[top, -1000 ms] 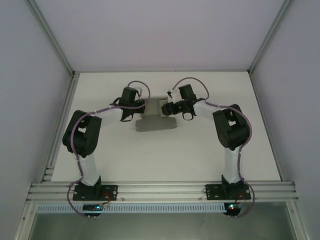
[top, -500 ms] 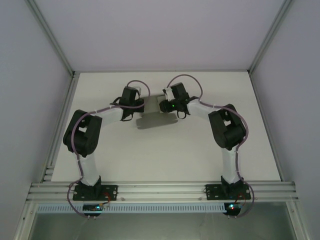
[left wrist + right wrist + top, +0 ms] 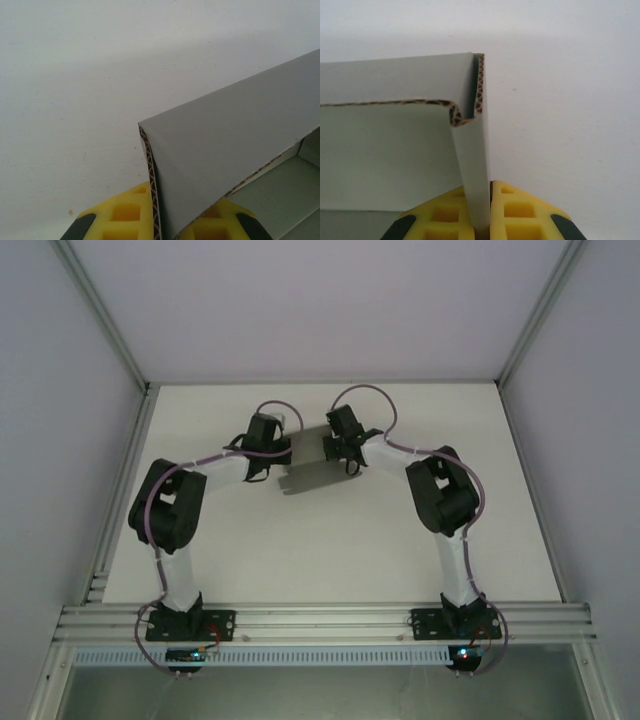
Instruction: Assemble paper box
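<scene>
The paper box (image 3: 312, 476) is grey corrugated cardboard, partly folded, lying at the far middle of the white table between both arms. My left gripper (image 3: 282, 454) is shut on its left wall; in the left wrist view the yellow fingers (image 3: 120, 215) pinch the wall's edge (image 3: 150, 165), with the box's inside (image 3: 280, 195) at the right. My right gripper (image 3: 332, 450) is shut on the folded right wall; in the right wrist view that doubled flap (image 3: 472, 165) stands upright between the yellow pads (image 3: 520, 215), with the box's long wall (image 3: 385, 155) at the left.
Aluminium frame rails (image 3: 100, 540) run along the table's left side and front edge (image 3: 320, 620). White enclosure walls stand on the left, right and behind. Bare white table (image 3: 320, 550) lies between the box and the arm bases.
My right gripper has swung left onto the box's right wall and shut on it. The box has shifted slightly and lifted at that end. The left gripper has kept its grip.
</scene>
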Motion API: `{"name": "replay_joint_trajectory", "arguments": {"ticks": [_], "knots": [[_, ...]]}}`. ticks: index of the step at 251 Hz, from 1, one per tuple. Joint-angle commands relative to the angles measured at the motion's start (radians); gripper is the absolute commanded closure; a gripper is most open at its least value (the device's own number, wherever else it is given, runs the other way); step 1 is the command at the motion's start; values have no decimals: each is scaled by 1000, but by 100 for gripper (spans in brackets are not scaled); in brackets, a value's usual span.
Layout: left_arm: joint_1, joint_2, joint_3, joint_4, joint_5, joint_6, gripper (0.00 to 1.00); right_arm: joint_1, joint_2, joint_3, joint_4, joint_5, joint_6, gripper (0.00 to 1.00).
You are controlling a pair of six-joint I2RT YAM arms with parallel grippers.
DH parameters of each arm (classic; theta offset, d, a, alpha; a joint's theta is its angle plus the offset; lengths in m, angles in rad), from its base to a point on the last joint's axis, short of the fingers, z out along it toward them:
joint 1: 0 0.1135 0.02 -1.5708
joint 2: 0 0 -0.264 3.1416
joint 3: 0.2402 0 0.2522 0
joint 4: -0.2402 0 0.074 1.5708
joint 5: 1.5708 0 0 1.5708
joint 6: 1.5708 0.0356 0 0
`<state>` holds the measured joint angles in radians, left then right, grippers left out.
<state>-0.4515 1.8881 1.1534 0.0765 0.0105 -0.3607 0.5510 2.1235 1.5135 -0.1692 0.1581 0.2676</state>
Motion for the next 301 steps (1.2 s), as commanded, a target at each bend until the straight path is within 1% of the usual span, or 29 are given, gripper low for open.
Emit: {"name": "replay_joint_trajectory", "arguments": {"ticks": [1, 17, 42, 67, 85, 113, 139, 148, 157, 164, 180, 200, 214, 235, 273, 289, 301], "knots": [[-51, 5, 14, -71, 109, 19, 100, -8, 74, 21, -174, 272, 92, 100], [-53, 2, 15, -86, 62, 1, 100, 8, 94, 52, -252, 365, 142, 100], [-55, 4, 13, -106, 30, -2, 100, 23, 138, 102, -363, 500, 199, 100], [-56, 8, 18, -122, 24, -3, 100, 21, 163, 127, -413, 550, 236, 100], [-59, 8, 20, -127, 12, -2, 100, 15, 147, 105, -370, 512, 235, 100], [-61, 9, 27, -133, 3, 3, 100, 21, 80, 26, -227, 438, 183, 100], [-62, 10, 33, -136, -1, 4, 100, 21, 7, -54, -53, 334, 77, 100], [-62, 9, 33, -133, 1, 5, 100, 23, -18, -76, -12, 304, 52, 93], [-62, 9, 33, -131, 0, 4, 100, 24, -43, -99, 38, 259, 7, 84], [-62, 9, 34, -128, 0, 6, 100, 26, -63, -118, 69, 256, -14, 78], [-63, 9, 35, -126, 1, 6, 100, 30, -109, -156, 110, 197, -47, 75], [-64, 9, 34, -125, 2, 10, 100, 29, -168, -193, 141, 150, -80, 68], [-64, 11, 33, -123, 5, 16, 100, 30, -213, -221, 158, 122, -103, 59], [-64, 9, 28, -113, 4, 17, 100, 25, -270, -259, 164, 75, -113, 41], [-64, 13, 27, -110, 2, 21, 100, -4, -330, -289, 122, 0, -102, 35], [-64, 14, 28, -109, 2, 22, 100, -17, -351, -311, 138, -57, -100, 28], [-64, 14, 28, -108, 3, 20, 100, -25, -363, -315, 133, -68, -82, 29]]}}
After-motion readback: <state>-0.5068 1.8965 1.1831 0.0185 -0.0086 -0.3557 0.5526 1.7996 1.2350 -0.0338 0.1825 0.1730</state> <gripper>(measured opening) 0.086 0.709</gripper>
